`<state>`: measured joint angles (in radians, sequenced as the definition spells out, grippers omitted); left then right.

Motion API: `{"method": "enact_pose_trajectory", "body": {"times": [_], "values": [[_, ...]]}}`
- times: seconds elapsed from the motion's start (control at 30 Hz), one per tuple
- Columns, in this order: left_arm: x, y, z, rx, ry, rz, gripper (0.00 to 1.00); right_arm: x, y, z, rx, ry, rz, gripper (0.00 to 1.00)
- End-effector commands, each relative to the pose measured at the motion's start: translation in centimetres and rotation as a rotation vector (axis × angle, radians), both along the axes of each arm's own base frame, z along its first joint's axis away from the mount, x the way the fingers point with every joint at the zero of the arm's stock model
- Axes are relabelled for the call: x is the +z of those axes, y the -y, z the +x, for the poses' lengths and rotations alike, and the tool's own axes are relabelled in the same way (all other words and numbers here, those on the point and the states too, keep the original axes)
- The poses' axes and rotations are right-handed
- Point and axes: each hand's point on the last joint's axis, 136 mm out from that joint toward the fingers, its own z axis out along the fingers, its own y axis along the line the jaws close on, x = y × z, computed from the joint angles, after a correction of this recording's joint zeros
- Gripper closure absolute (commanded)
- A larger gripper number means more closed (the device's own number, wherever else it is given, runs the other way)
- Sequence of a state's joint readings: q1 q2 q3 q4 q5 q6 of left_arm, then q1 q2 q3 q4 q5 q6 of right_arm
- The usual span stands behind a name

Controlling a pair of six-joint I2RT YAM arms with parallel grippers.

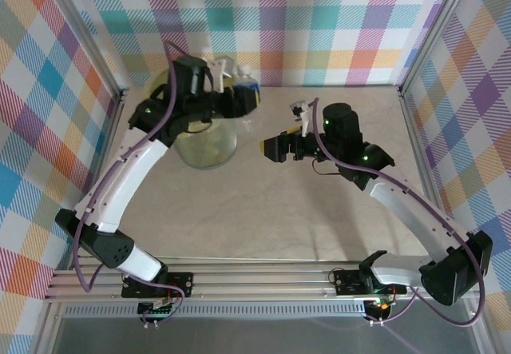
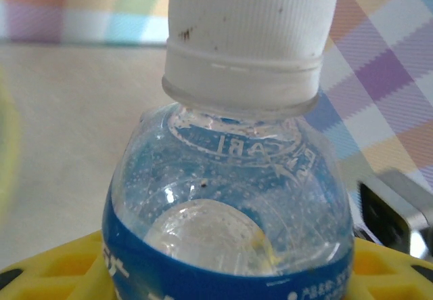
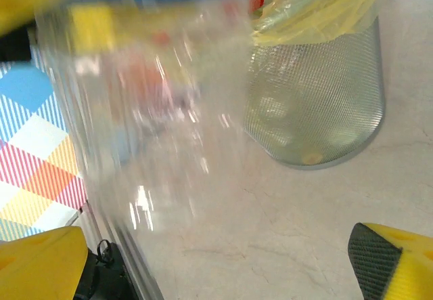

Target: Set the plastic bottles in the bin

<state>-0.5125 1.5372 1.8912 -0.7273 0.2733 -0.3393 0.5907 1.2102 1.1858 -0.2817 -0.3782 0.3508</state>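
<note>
Bottle point(image 2: 230, 198) with blue label clamped in left claw point(image 1: 243, 98) over bin point(image 1: 215, 153) edge, upper left; right claw point(image 1: 271, 148) spread wide, nothing clearly gripped.

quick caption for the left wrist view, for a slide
Clear plastic bottle with white cap and blue label, close up between yellow gripper fingers.

I see my left arm point(image 1: 136, 170) stretched forward and bent to the right at the wrist, the left gripper point(image 1: 242, 98) closed around a blue-label bottle point(image 2: 230, 198). My right arm point(image 1: 399, 206) folds inward to the left, and the right gripper point(image 1: 271, 148) holds its yellow fingers point(image 3: 40, 263) wide apart.
</note>
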Motion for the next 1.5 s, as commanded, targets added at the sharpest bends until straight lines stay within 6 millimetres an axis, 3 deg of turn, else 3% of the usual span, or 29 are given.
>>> {"method": "enact_pose_trajectory", "body": {"times": [0.0,0.17,0.5,0.83,0.97,1.1,1.3,1.47], "values": [[0.1,-3.3,1.5,0.048,0.022,0.126,0.51,1.5,1.1,-0.6,-0.034,0.055,-0.01,0.0],[0.4,-6.4,4.4,0.097,0.034,0.205,0.52,0.8,2.1,-0.6,-0.085,0.048,-0.035,0.0],[-2.1,-10.6,10.0,0.222,0.032,0.422,0.52,-0.7,2.4,-0.4,-0.109,0.023,-0.058,0.0],[-6.8,-10.4,11.1,0.164,-0.1,0.483,0.5,-1.5,2.4,-0.1,-0.117,0.0,-0.069,0.0],[-8.2,-10.3,11.2,0.153,-0.141,0.495,0.42,-1.6,2.4,-0.1,-0.118,-0.002,-0.071,0.0],[-8.2,-10.6,11.2,0.174,-0.145,0.497,0.31,-1.8,2.5,-0.1,-0.126,-0.004,-0.078,0.0],[-6.3,-11.4,11.1,0.234,-0.104,0.488,0.11,-1.9,2.4,0.0,-0.125,-0.005,-0.08,0.0],[-4.1,-11.7,11.0,0.274,-0.052,0.448,0.12,-2.2,2.2,0.2,-0.118,-0.016,-0.081,0.0]]}}
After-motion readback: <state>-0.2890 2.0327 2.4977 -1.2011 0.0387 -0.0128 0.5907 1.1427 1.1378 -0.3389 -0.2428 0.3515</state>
